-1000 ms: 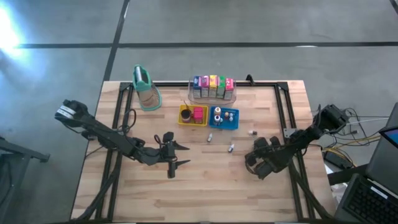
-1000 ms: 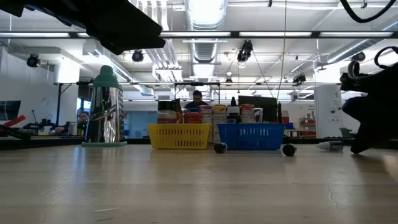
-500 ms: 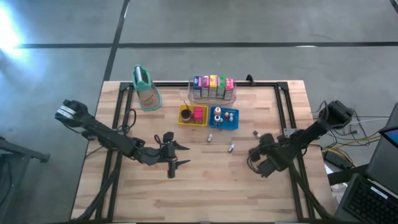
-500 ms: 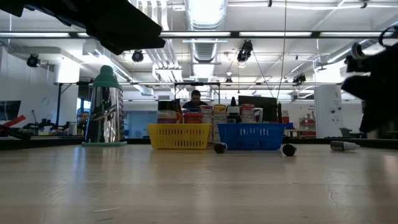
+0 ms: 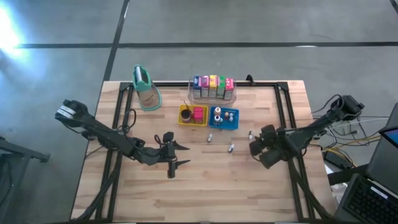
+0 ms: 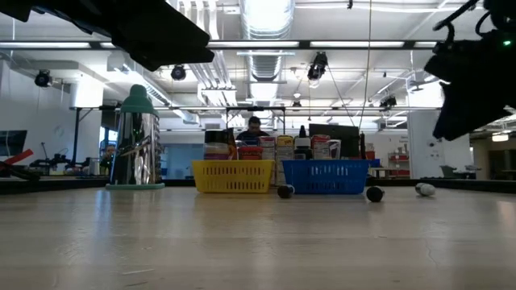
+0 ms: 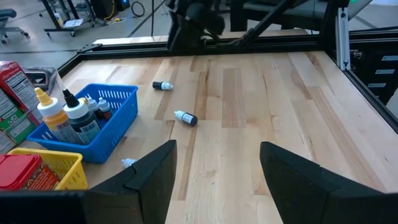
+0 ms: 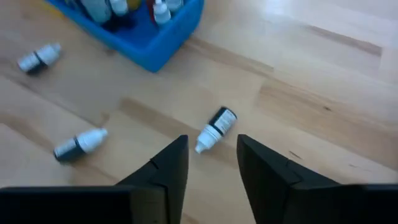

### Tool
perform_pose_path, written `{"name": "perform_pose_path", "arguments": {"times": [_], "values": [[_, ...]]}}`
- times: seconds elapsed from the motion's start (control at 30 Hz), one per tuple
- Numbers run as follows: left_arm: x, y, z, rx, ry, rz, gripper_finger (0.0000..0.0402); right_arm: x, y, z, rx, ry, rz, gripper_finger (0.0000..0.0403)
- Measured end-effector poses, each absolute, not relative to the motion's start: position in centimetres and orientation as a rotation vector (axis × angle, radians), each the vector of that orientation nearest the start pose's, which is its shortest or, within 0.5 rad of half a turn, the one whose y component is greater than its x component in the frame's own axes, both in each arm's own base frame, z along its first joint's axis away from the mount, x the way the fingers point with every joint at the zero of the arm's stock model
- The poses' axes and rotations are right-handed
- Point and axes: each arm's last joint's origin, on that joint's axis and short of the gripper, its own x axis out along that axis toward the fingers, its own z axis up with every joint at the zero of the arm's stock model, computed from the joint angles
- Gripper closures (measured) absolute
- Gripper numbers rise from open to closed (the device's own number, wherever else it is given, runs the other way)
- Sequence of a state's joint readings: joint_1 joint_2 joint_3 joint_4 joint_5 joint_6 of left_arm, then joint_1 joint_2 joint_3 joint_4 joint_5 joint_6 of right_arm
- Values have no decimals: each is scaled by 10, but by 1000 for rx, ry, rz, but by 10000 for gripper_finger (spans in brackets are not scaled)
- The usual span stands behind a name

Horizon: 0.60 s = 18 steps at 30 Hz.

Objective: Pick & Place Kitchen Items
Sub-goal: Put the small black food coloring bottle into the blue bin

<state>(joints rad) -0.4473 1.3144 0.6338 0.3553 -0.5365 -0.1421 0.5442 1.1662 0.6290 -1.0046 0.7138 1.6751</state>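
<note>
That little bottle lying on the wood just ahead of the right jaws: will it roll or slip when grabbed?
Probably rolls: the small bottle is round and lies on its side on the bare wooden table. It looks light, so a nudge from one finger of the right gripper may skid it. The tapered white tip could slip; its dark body seems safer.

The high view looks straight down on the whole desk (image 5: 205,180). The low view sits at desk-top level, facing the far edge and the room. Each wrist view looks closely past its own fingers across the boards. All four share the blue tray (image 5: 224,117) (image 6: 326,177) (image 7: 93,134) (image 8: 155,43).
</note>
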Motion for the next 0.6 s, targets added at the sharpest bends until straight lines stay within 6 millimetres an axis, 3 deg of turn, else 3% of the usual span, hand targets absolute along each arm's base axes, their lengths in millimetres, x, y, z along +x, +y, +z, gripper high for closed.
{"name": "perform_pose_path", "arguments": {"times": [0.17, 0.37, 0.6], "values": [[249, -103, 222, 13, 279, 109, 165, 163, 58, 173, 605, 640, -1080, 242], [249, -103, 222, 13, 280, 109, 165, 195, 39, 144, 621, 619, -1207, 205], [249, -103, 222, 13, 280, 108, 165, 201, 31, 128, 610, 652, -1298, 179]]}}
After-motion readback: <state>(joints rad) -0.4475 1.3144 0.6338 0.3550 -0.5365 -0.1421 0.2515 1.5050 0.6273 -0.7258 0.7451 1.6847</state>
